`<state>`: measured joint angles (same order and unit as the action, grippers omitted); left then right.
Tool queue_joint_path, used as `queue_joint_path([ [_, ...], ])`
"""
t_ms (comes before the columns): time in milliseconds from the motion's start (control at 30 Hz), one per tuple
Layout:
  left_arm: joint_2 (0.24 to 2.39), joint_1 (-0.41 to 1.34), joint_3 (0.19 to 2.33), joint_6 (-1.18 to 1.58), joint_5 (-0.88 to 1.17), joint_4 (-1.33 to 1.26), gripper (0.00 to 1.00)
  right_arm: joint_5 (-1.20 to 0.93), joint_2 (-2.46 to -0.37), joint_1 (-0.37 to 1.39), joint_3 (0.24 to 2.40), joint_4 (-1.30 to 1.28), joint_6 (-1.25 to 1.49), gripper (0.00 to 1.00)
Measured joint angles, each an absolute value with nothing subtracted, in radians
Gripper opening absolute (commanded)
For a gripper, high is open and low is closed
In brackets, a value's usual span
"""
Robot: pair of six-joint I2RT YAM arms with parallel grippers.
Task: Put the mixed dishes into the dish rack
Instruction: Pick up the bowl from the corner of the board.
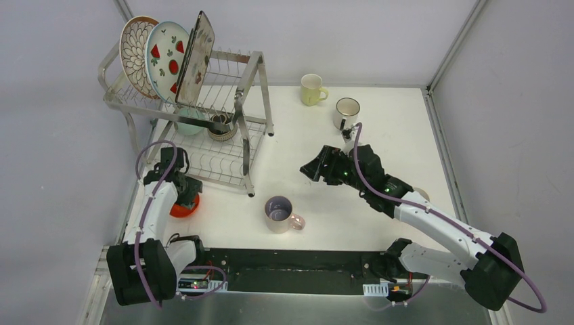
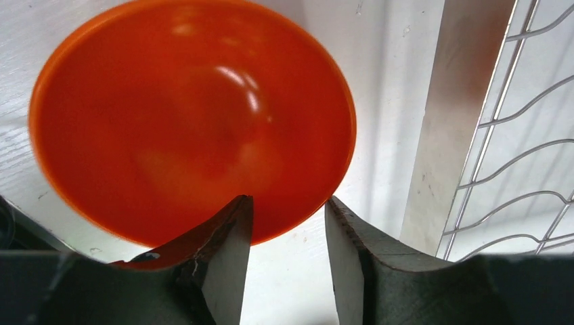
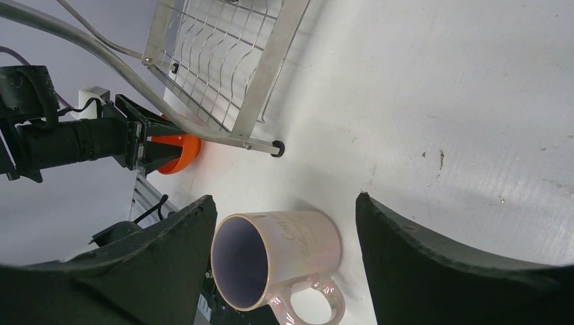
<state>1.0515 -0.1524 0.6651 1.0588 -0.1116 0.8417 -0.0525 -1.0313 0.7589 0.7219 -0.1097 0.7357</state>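
The orange bowl (image 1: pixel 181 208) sits upright on the table by the dish rack's (image 1: pixel 249 76) front left leg. My left gripper (image 1: pixel 188 196) is open right over it. In the left wrist view (image 2: pixel 288 203) one finger is over the inside of the bowl (image 2: pixel 189 115) and the other is outside its rim. My right gripper (image 1: pixel 308 169) is open and empty above the table's middle. In its wrist view (image 3: pixel 284 198) a pearly pink mug with a lilac inside (image 3: pixel 277 254) stands on the table below, apart from the fingers; it also shows in the top view (image 1: pixel 280 214).
The rack's top tier holds the petal-pattern plate (image 1: pixel 135 51), the red-fruit plate (image 1: pixel 166 57) and the flowered square plate (image 1: pixel 196 57). The mint bowl (image 1: pixel 188 122) and the brown bowl (image 1: pixel 221 127) are on its lower tier. The yellow mug (image 1: pixel 312 89) and the white mug (image 1: pixel 346 112) stand at the back.
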Motion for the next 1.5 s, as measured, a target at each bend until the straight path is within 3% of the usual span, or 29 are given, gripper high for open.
queue_joint_path([
  [600, 1.067, -0.152, 0.622, 1.03, -0.105, 0.788, 0.46, -0.054, -1.032, 0.759, 0.717, -0.101, 0.758, 0.77],
  [767, 1.067, -0.152, 0.618, 1.025, -0.105, 0.785, 0.35, -0.057, -1.043, 0.763, 0.705, -0.092, 0.767, 0.77],
  [1000, 1.049, -0.152, 0.62, 1.007, -0.104, 0.786, 0.01, -0.06, -1.055, 0.775, 0.705, -0.087, 0.769, 0.77],
  [1500, 0.834, -0.152, 0.704, 0.986, -0.016, 0.926, 0.0, -0.056, -1.091, 0.878, 0.729, -0.077, 0.753, 0.79],
])
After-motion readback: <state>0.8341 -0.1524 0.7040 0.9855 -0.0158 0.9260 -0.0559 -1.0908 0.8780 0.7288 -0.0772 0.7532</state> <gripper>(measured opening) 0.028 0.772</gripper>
